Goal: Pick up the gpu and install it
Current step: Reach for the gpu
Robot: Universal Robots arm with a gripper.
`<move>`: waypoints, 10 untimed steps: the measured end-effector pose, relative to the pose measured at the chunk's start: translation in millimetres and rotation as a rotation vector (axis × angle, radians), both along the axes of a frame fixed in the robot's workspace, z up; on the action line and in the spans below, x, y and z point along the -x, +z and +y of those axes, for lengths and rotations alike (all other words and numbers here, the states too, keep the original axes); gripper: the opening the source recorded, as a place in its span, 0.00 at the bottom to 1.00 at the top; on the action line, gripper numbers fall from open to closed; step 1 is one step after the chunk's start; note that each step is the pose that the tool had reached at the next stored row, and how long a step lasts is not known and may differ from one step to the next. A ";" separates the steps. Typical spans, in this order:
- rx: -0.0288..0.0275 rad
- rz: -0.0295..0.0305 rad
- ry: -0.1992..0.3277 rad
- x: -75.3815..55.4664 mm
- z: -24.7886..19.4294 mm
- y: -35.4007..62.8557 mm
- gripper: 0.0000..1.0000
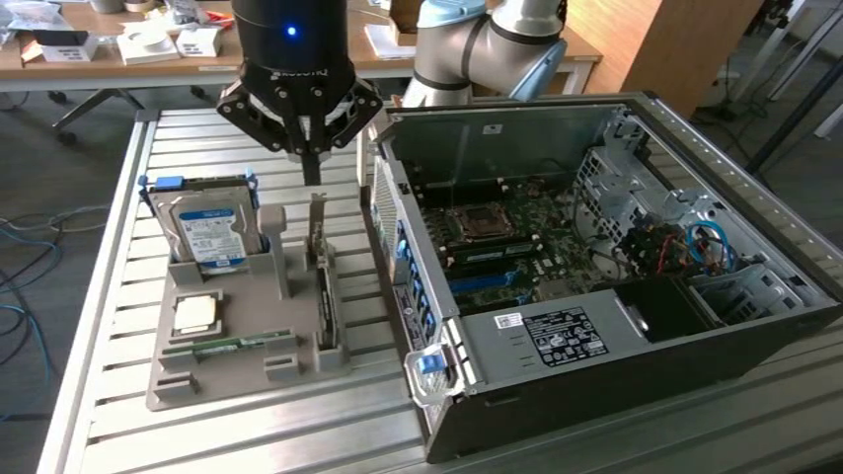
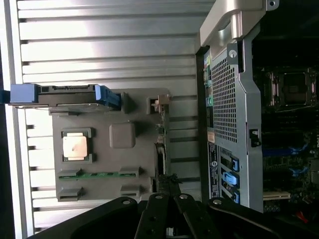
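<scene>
Status: pick not made, nothing installed.

- The gripper (image 1: 312,176) is seen over the grey parts fixture (image 1: 172,390), jaws pinched together with nothing between them.
- The gpu (image 1: 324,296) is seated on edge in the fixture's slot on the side nearest the PC case (image 1: 633,326). Its pale bracket (image 1: 318,212) is stood upright at the end nearest the gripper.
- The closed fingertips are placed just above the top of that bracket. Whether contact is made cannot be told from either view.
- In the wrist view the card (image 2: 160,149) is seen edge-on, lined up with the finger linkage.
- Other fixture parts are left untouched: the hard drive (image 1: 211,232) upright in its cradle, the CPU (image 1: 197,314) flat in its pocket, the green memory stick (image 1: 231,345) in its groove.
- The case is laid on its side on the slatted table (image 1: 264,434), side panel off and motherboard (image 1: 507,237) exposed. No card is seen fitted in the blue expansion slots (image 1: 488,281).

Judged progress: early. The approach is about done. Grasp, lift, transfer and seating are all left, and the jaws are too narrow for a grasp as they stand.
</scene>
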State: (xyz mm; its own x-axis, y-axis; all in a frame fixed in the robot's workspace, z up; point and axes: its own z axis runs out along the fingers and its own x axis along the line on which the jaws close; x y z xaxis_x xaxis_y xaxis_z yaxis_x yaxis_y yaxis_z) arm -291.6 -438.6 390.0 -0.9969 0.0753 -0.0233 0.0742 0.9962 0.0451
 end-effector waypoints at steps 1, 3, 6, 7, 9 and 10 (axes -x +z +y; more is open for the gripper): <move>0.0000 0.0000 0.000 0.2 -0.8 0.0 0.11; 0.0000 0.0000 0.000 0.3 -1.4 0.0 0.11; 0.0000 0.0000 0.000 0.4 -1.5 -0.4 0.11; -0.0002 -0.0002 0.000 0.5 -1.5 -1.1 0.11; 0.0001 0.0000 0.000 0.8 -1.7 -2.5 0.11; 0.0000 0.0000 0.000 0.9 -1.8 -3.5 0.11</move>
